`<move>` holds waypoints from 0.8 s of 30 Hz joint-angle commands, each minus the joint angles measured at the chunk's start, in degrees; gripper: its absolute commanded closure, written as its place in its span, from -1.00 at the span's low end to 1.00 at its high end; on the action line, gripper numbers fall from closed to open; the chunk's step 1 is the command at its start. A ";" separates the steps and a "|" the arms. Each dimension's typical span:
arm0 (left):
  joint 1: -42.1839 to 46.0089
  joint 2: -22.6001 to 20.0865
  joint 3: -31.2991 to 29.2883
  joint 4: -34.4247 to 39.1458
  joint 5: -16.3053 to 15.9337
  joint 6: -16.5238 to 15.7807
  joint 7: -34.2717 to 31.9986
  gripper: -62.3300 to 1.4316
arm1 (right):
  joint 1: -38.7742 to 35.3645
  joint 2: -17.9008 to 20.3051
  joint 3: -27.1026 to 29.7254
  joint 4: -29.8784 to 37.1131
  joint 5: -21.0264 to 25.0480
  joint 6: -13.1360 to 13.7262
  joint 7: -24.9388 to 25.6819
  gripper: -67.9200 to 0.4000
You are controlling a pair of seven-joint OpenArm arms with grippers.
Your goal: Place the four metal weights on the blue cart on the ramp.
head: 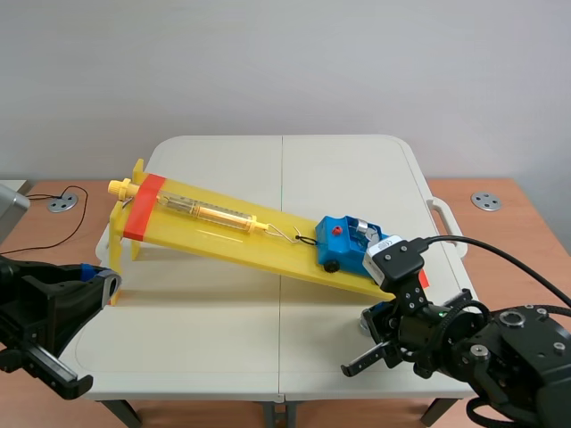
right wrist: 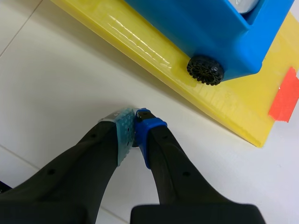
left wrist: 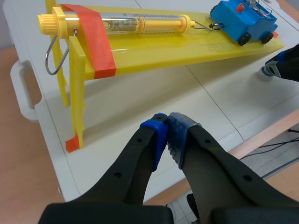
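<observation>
A blue cart (head: pixel 343 243) with black wheels stands at the low end of the yellow ramp (head: pixel 223 239); silvery metal (head: pixel 362 231) shows inside it. In the right wrist view the cart (right wrist: pixel 196 28) sits on the ramp just ahead of my right gripper (right wrist: pixel 134 117), which is shut on the top of a small metal weight standing on the white table beside the ramp's edge. My left gripper (left wrist: pixel 167 125) is shut and empty, well above the table's left side, short of the ramp's raised end (left wrist: pixel 79 60). No other loose weights lie on the table.
A yellow spring scale (head: pixel 210 212) lies along the ramp, hooked by wire to the cart. Orange tape (head: pixel 143 208) wraps the ramp's high end. The white folding table (head: pixel 223 330) has wooden desks on both sides. A black cable (head: pixel 500 250) runs from the right arm.
</observation>
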 commanded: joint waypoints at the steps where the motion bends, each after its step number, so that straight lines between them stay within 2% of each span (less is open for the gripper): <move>1: -1.09 0.59 -0.68 3.89 -4.44 -2.47 -5.09 0.86 | 3.85 0.22 -0.15 0.20 0.39 -2.34 0.07 0.96; 6: -1.09 0.59 -0.68 3.89 -4.44 -2.47 -5.11 0.86 | 3.82 0.81 -0.15 0.85 0.46 -2.29 -0.33 0.96; 9: -1.09 0.59 -0.68 3.89 -4.44 -2.47 -5.09 0.86 | 2.64 1.77 -0.13 4.24 2.01 -2.10 -0.59 0.96; 13: -1.09 0.59 -0.68 3.89 -4.44 -2.47 -5.09 0.86 | -1.62 4.48 0.13 13.53 5.44 -2.10 -2.12 0.96; 18: -1.09 0.59 -0.68 3.89 -4.44 -2.47 -5.09 0.86 | -8.46 7.32 3.74 26.82 9.64 -2.10 -5.20 0.96; 24: -1.09 0.59 -0.68 3.89 -4.44 -2.47 -5.09 0.86 | -12.83 7.48 10.71 38.64 14.91 -1.84 -6.14 0.96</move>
